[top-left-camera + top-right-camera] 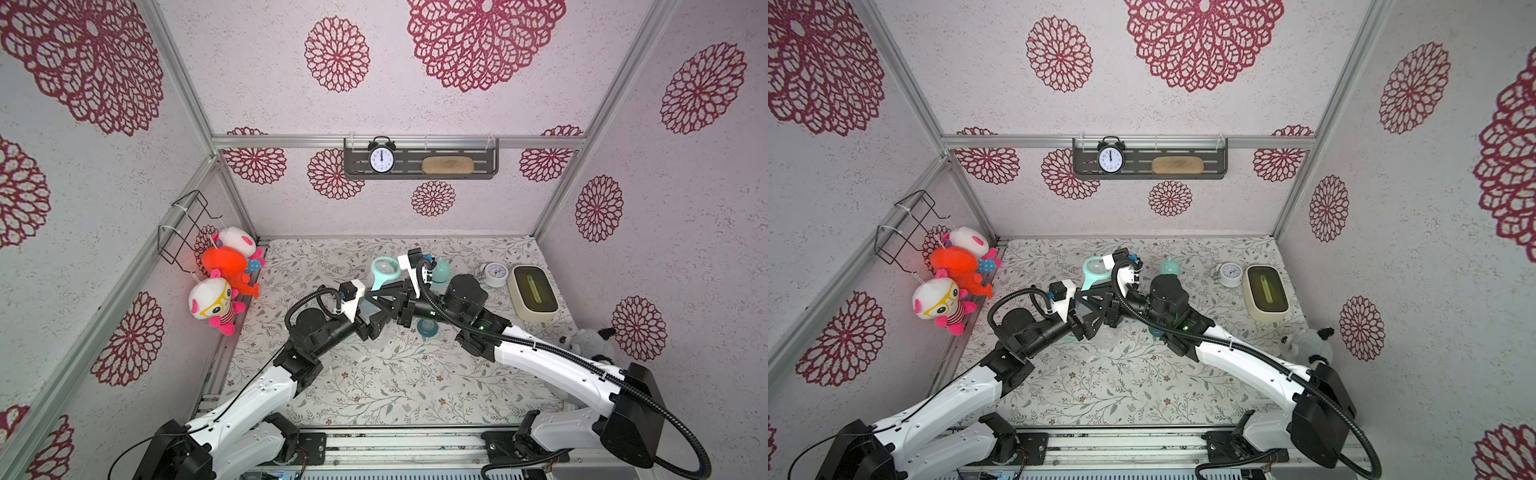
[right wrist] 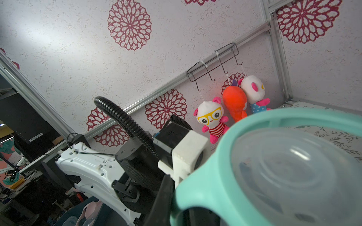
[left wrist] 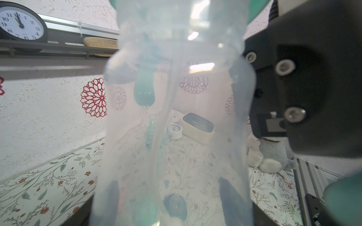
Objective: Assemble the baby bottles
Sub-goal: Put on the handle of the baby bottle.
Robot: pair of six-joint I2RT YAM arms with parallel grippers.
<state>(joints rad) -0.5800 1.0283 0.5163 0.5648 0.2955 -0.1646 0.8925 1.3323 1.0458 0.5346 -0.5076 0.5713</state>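
Observation:
My left gripper (image 1: 370, 316) (image 3: 170, 195) is shut on a clear baby bottle (image 3: 176, 117) and holds it above the mat. Its dark fingers (image 3: 229, 195) show through the bottle's wall. A mint-green handle ring (image 1: 384, 268) (image 2: 225, 156) sits around the bottle's far end, and my right gripper (image 1: 397, 291) (image 2: 188, 205) is shut on that ring's side. The bottle's clear round end (image 2: 293, 172) fills the ring. A second bottle with a mint cap (image 1: 441, 270) (image 1: 1170, 268) stands behind the right wrist. A teal collar (image 1: 428, 328) lies on the mat under the right arm.
A white alarm clock (image 1: 494, 274) and a cream box (image 1: 534, 293) stand at the back right of the floral mat (image 1: 374, 395). A grey plush (image 1: 590, 340) lies by the right wall. Plush toys (image 1: 224, 282) hang on the left wall, and a shelf (image 1: 419, 162) is on the back wall.

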